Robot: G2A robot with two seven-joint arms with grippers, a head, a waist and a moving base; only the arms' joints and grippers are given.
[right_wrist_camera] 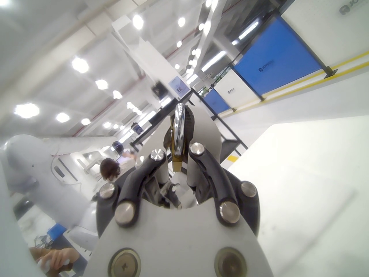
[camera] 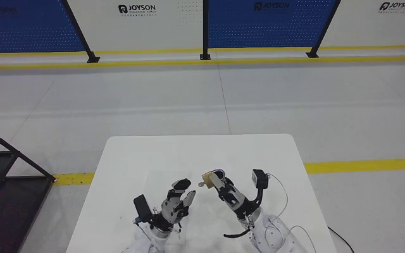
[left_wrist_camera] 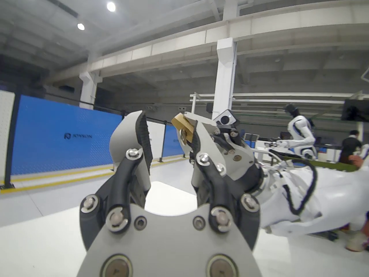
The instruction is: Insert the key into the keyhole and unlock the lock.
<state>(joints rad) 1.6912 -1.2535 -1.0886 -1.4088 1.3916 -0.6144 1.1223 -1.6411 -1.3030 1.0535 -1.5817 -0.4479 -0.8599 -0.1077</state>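
A brass padlock is held well above the white table, with my right gripper shut on it. In the right wrist view its silver shackle and brass body sit between the fingers of the right gripper. My left gripper stands open and empty just left of the lock. In the left wrist view the padlock shows beyond the tip of one finger pair of the left gripper. A key's round silver head sticks out of the lock.
Both arms are near the table's front edge, with bare white tabletop beyond them. A black frame stands off the table's left side. Blue and white barrier panels line the far floor.
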